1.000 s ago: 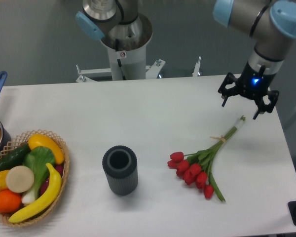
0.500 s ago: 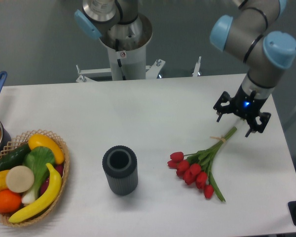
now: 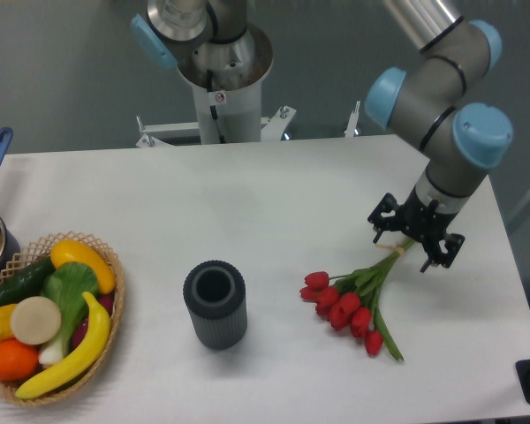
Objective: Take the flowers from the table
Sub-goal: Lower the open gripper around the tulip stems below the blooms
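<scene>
While the flowers (image 3: 353,300) lay on the table (image 3: 274,203), our gripper (image 3: 412,240) hung over their stems. Its fingers were spread apart, gripping nothing.

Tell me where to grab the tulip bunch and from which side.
Grip the flowers at the bundled stems near the thin band, coming straight down from above. The stems lie flat on the table and are narrow there, while the red heads fan out wide. The gripper hovers there, seemingly open.

red flowers (image 3: 343,307), white table (image 3: 247,212), dark grey cylinder (image 3: 215,304)
</scene>
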Robot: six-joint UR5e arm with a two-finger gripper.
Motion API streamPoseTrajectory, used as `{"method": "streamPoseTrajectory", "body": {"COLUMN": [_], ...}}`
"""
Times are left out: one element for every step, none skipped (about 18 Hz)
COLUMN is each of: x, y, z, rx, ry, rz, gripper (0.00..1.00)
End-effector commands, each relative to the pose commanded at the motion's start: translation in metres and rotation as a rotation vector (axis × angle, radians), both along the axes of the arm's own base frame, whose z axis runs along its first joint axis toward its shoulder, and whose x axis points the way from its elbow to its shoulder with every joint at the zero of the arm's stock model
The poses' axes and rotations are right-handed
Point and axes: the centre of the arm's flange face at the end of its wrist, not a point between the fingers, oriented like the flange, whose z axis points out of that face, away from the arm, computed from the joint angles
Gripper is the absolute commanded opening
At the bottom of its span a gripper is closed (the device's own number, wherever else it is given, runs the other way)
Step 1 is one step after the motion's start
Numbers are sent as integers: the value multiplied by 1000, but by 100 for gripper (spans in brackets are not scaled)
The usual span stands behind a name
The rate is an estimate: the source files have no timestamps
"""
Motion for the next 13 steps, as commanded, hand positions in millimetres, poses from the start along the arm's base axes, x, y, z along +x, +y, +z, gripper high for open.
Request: {"method": "streamPoseTrajectory", "body": {"x": [1, 2, 4, 2, 2, 3, 5, 7, 10, 12, 17, 20, 21], "y": [2, 3, 7, 8, 9, 10, 10, 10, 12, 12, 15, 15, 15], "z": [-2, -6, -10, -11, -16, -20, -24, -31, -33, -36, -41, -44, -45], "rx": [-1, -3, -5, -3, -2, -2, -4, -7, -6, -6, -7, -8, -8], "ry": [-3, -9, -13, -9, -6, -6, -10, -17, -15, -14, -18, -20, -19], "rz": [-3, -6, -12, -12, -14, -15, -17, -20, -24, -25, -31, -34, -32], "gripper": [100, 100, 100, 100, 100, 100, 100, 100, 100, 100, 100, 100, 100]}}
